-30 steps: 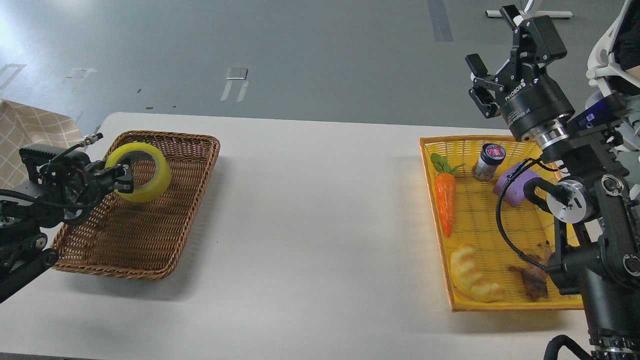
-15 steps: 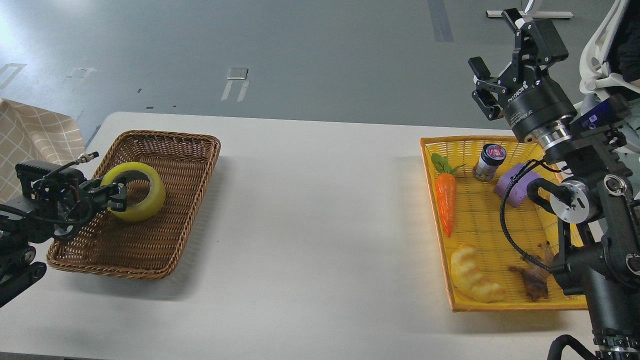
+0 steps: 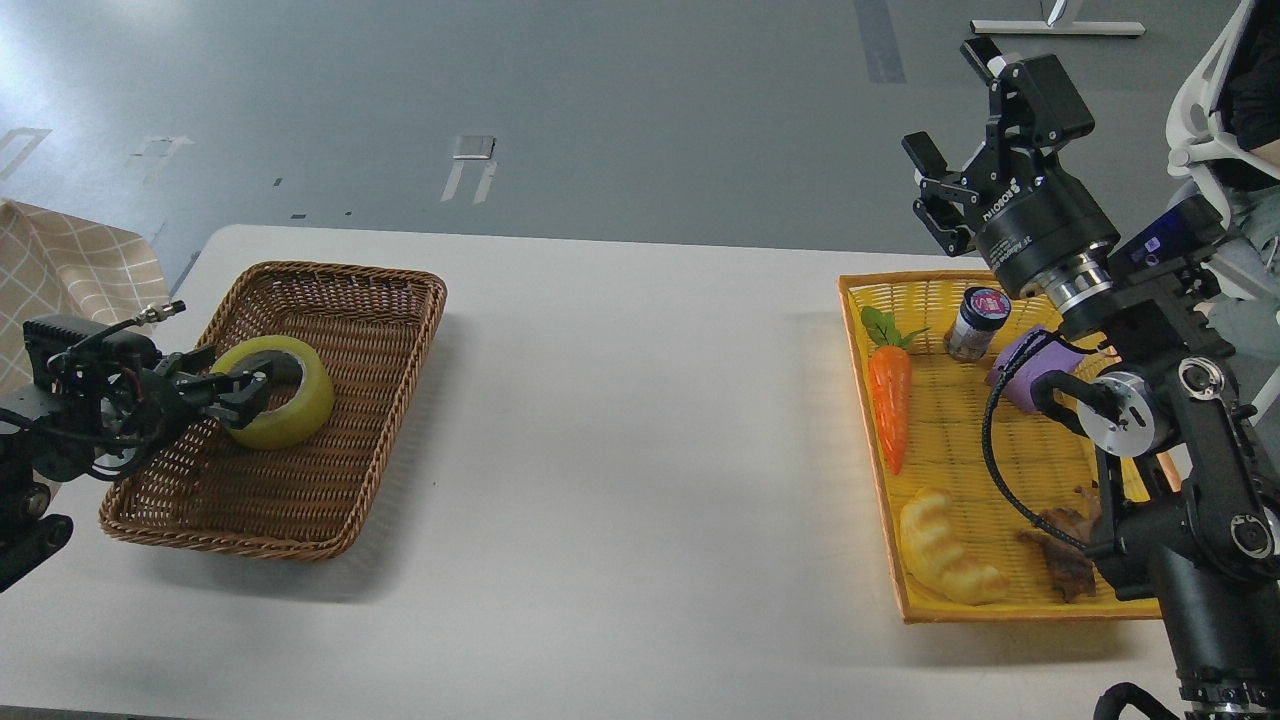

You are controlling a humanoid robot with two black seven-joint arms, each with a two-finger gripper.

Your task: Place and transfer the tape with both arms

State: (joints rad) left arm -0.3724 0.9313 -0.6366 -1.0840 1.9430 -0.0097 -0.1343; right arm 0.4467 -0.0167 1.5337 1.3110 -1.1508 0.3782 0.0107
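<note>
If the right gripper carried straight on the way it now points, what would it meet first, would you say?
Probably nothing: the right gripper, open and raised above the yellow basket, points up and away over bare floor. The way looks free, though depth is unclear.

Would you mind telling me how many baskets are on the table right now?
2. A brown wicker basket sits at the table's left end with the tape inside it; a yellow basket sits at the right end, partly hidden by the right arm.

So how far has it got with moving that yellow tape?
Nearly finished, it seems. The tape sits low inside the brown wicker basket, with the left gripper seemingly gripping its rim. The right gripper is open and empty above the yellow tray. Left: letting go and pulling away.
</note>
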